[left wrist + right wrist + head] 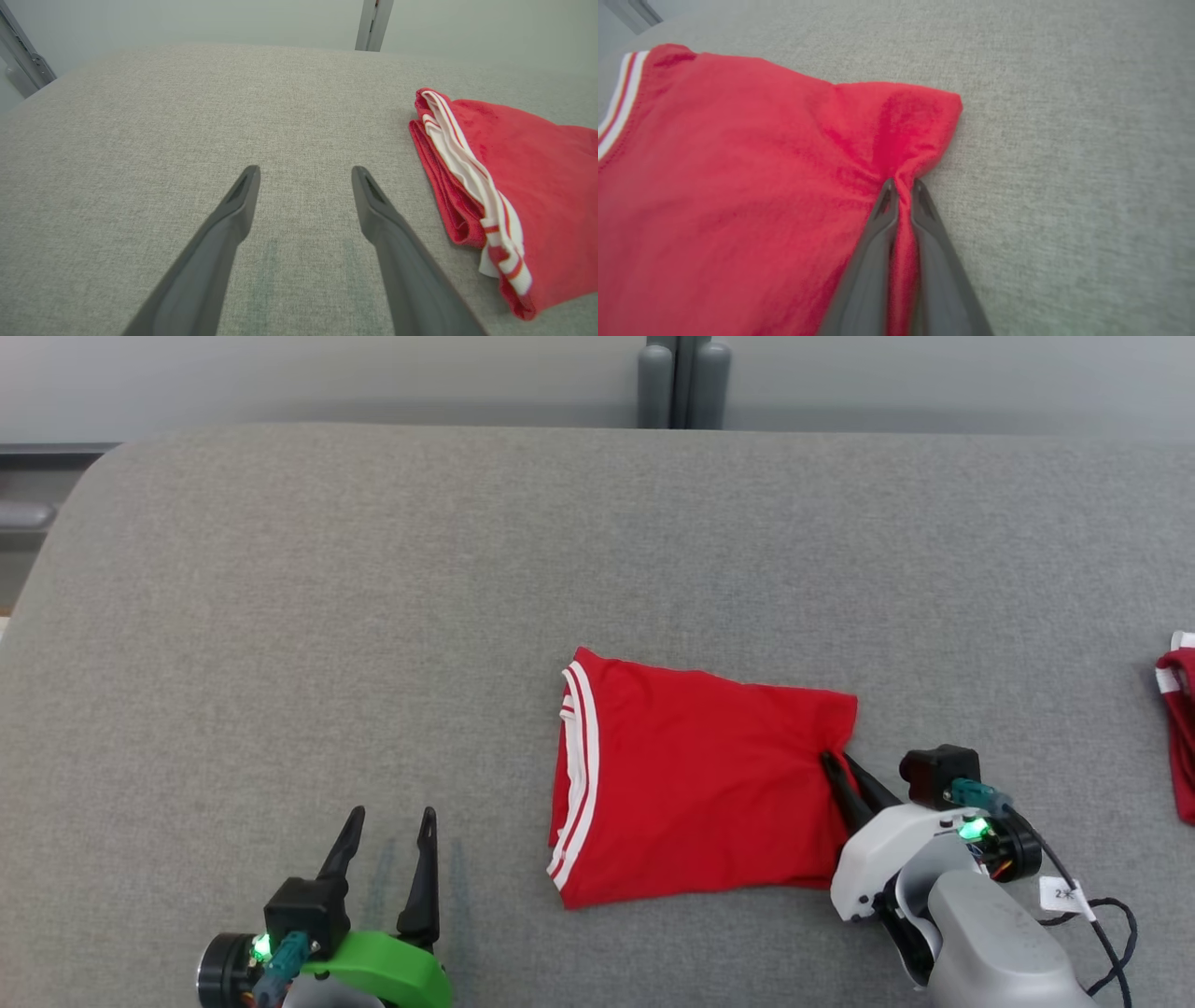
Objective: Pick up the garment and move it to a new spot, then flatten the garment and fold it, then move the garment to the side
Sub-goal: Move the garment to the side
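The grey padded table carries the garment a little right of its middle and closer to the near edge than the far one. The garment lies as a compact red block with layers stacked at its side, so I judge the moving, flattening and folding done. What is left is to take it off to the side. Its long axis runs roughly parallel to the near edge, slightly skewed. Its white-striped band faces the table's left edge and the plain end faces the right edge. My right gripper is closed on that plain end near its far corner, with a pinch of red cloth bunched between the fingers. My left gripper has its fingers spread with nothing between them, near the near edge and well apart from the striped band. Another red cloth lies at the right edge, perhaps where this one belongs.
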